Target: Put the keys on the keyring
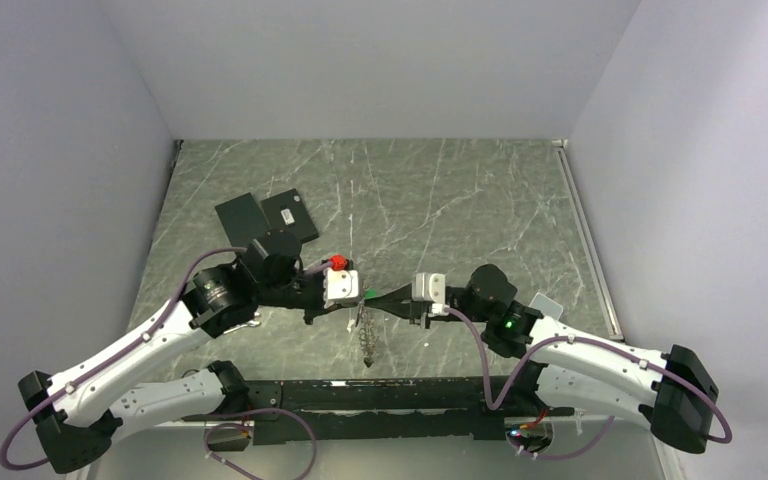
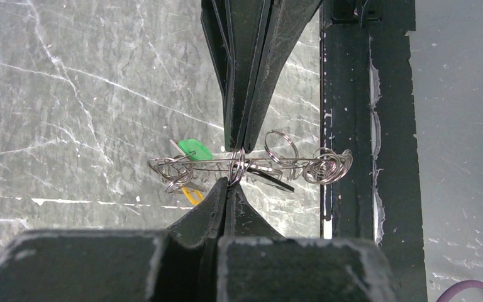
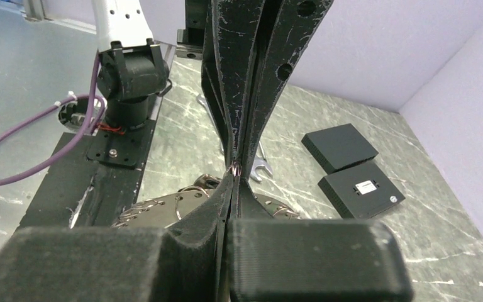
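The keyring (image 2: 238, 165) is held in the air above the table (image 1: 440, 200), near its middle. The green tag (image 2: 195, 150), wire loops and keys (image 2: 270, 180) are bunched around it, and the chain (image 1: 366, 340) hangs down. The left gripper (image 2: 228, 184) and the right gripper (image 2: 239, 148) meet tip to tip, each pinched tightly on the ring. Two black plates (image 1: 265, 218) lie far left.

Keyring (image 2: 238, 165) between left gripper (image 2: 227, 184), right gripper (image 2: 240, 146) (keys (image 2: 272, 180) apparently hanging below).
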You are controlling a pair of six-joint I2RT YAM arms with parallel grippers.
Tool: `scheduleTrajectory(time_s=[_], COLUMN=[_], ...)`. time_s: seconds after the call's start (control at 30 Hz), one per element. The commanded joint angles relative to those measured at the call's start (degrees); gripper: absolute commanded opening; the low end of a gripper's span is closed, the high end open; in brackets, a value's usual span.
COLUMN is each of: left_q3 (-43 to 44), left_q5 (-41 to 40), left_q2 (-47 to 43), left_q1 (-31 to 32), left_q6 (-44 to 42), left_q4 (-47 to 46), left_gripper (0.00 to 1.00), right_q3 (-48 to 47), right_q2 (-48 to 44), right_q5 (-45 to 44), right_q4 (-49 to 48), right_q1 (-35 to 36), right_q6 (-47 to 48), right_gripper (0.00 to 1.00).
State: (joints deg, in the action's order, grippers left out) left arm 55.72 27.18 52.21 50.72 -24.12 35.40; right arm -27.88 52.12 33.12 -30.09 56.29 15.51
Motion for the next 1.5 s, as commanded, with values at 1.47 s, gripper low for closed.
scheduleTrajectory(time_s=[1.47], left_q3=[-4.98], left_q5=[-2.46], left_q2=[-12.40], left_q1=[0.04], left_q6=[0.61], left_q4=[-14.26], left_gripper=[0.37], right_q3=[1.63], right_q2=[2.45], right_q5=[0.09], right_q4=[-27.12], right_q1=[-0.32], right_q6=[-12.05], right_gripper=[0.00])
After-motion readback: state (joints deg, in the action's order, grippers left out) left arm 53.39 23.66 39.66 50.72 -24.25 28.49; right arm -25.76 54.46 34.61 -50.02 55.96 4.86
